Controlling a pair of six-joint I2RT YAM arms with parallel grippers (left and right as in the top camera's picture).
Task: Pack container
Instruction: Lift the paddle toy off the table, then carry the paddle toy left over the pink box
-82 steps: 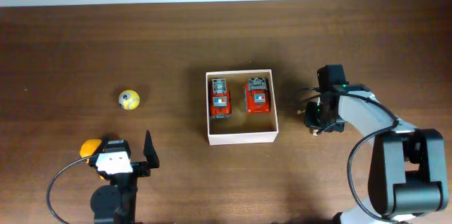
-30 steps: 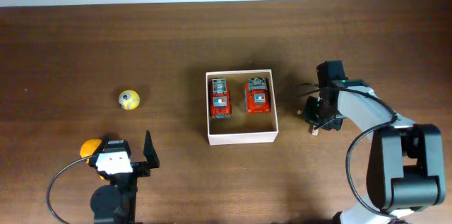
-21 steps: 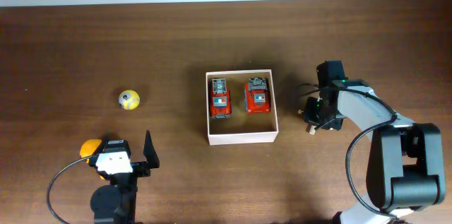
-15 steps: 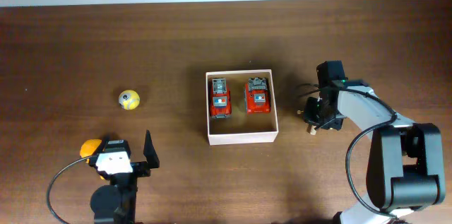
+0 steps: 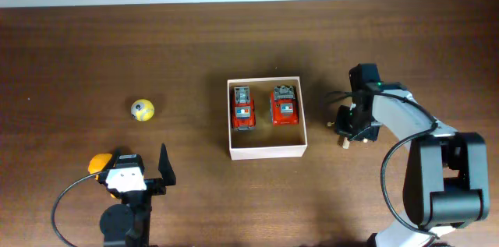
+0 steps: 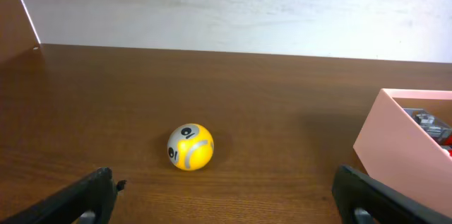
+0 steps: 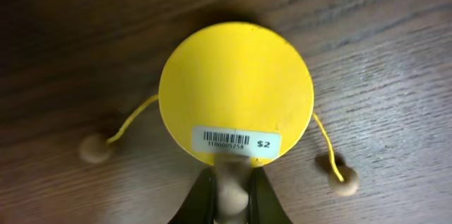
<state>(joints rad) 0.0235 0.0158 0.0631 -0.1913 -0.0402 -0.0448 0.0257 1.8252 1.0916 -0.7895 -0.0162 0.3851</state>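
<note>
Only the right end effector (image 7: 229, 180) has crept a hair, container (image 5: 265, 152) sits mid desk (image 5: 78, 44) holding two red trucks (image 5: 244, 108), that end effector just right of it pinching a yellow drum toy (image 7: 236, 90) by its stick, left end effector (image 6: 229, 196) gaping wide.

Overhead, you look straight down on the whole dark brown wooden table (image 5: 78, 52) from far off. Your left wrist camera sits low and faces level across the table toward a pale wall (image 6: 247, 5). It shares the small yellow ball with grey markings (image 6: 190, 147) and the shallow white-walled square box (image 6: 402, 146) with the overhead view. Your right wrist camera points straight down, very close on a round yellow barcode-stickered disc (image 7: 236, 90).
</note>
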